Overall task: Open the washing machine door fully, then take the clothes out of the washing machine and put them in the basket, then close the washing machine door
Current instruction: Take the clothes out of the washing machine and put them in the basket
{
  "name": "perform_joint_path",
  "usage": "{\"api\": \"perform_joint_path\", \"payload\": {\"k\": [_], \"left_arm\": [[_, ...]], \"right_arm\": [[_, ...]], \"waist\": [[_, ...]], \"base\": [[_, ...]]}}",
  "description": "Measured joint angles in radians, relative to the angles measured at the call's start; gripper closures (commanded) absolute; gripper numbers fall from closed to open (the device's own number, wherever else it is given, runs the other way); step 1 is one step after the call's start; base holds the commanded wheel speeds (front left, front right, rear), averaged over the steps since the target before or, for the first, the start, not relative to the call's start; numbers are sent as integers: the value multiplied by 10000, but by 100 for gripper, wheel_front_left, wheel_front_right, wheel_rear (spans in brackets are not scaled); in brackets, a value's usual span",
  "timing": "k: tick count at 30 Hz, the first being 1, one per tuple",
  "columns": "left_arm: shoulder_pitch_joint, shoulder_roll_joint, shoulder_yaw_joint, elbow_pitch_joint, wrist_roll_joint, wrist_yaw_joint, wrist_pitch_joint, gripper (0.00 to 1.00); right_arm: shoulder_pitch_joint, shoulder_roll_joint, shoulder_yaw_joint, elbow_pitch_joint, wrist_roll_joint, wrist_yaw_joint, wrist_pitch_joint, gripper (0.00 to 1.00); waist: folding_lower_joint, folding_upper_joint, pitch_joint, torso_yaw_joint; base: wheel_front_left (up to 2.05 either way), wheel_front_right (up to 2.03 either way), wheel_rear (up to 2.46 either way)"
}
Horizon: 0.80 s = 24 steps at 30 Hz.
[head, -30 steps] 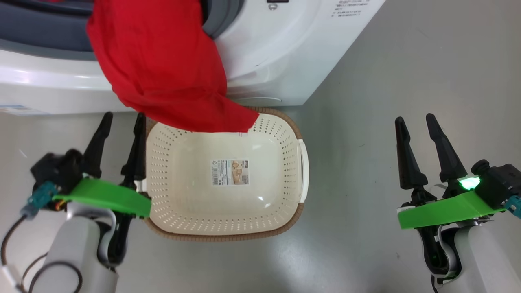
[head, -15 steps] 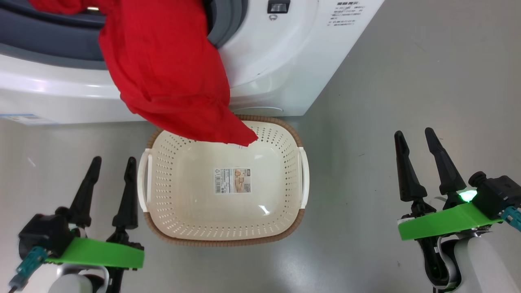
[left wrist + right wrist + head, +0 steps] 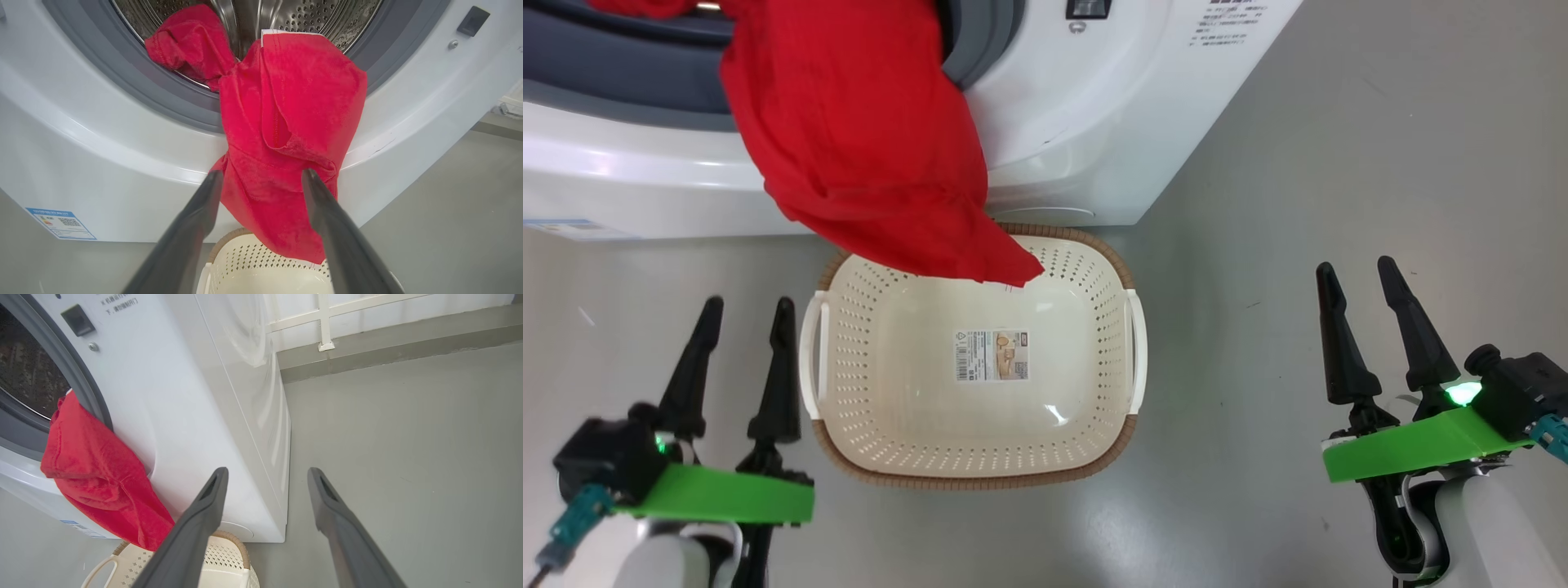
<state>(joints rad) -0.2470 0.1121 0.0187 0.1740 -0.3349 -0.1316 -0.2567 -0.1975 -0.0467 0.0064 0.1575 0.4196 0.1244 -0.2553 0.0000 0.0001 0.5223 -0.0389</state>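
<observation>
Grey floor point(image 3: 1339, 122) up front: left gripper point(image 3: 748, 302) just beside the empty basket point(image 3: 972, 482), right gripper point(image 3: 1356, 263) well apart on the other side, both spread wide and holding nothing. Basket sits against the washing machine point(image 3: 1094, 122); clothes point(image 3: 866, 139) hang out of the drum point(image 3: 327, 16) over the gasket point(image 3: 143, 94), lower tip dangling above the basket's far rim. Risk: pinch only that loose flap and the bunched part in the drum snags on the gasket, or the lot slides off and misses the basket.

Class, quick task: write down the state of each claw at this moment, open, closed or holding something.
Left claw: open, holding nothing.
Right claw: open, holding nothing.
</observation>
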Motion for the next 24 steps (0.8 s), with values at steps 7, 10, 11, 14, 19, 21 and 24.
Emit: {"api": "perform_joint_path", "payload": {"k": [7, 10, 11, 14, 19, 21, 24], "left_arm": [[-1357, 489, -483, 336, -483, 0, 0, 0], [-2189, 863, -918, 788, -830, 0, -2, 0], [-2464, 1005, -1091, 1009, -926, 0, -2, 0], [-3463, 1415, -1745, 1820, -1340, 0, 4, 0], [-5769, 1745, -2970, 3219, -2209, 0, 612, 0], [-6435, 1779, -3304, 3655, -2541, 0, 767, 0], [-7301, 1833, -3777, 4368, -2884, 0, 1070, 0]], "right_arm": [[-23, 0, 12, 12, 2, 0, 0, 0], [-27, 0, 44, 25, 2, 0, 0, 0], [-31, 0, 54, 25, 2, 0, 0, 0], [-88, 0, 96, 36, 2, 0, 0, 0], [-190, 0, 132, 33, 12, 0, 0, 0], [-277, 0, 134, 35, 13, 0, 0, 0], [-431, -2, 165, 25, 17, 0, 0, 0]], "waist": [[0, 0, 99, 52], [0, 0, 126, 94], [0, 0, 143, 103], [0, 0, 209, 123], [0, 0, 403, 140], [0, 0, 484, 134], [0, 0, 604, 96]], "base": [[0, 0, 0], [0, 0, 0], [0, 0, 0], [0, 0, 0], [0, 0, 0], [0, 0, 0], [0, 0, 0]]}}
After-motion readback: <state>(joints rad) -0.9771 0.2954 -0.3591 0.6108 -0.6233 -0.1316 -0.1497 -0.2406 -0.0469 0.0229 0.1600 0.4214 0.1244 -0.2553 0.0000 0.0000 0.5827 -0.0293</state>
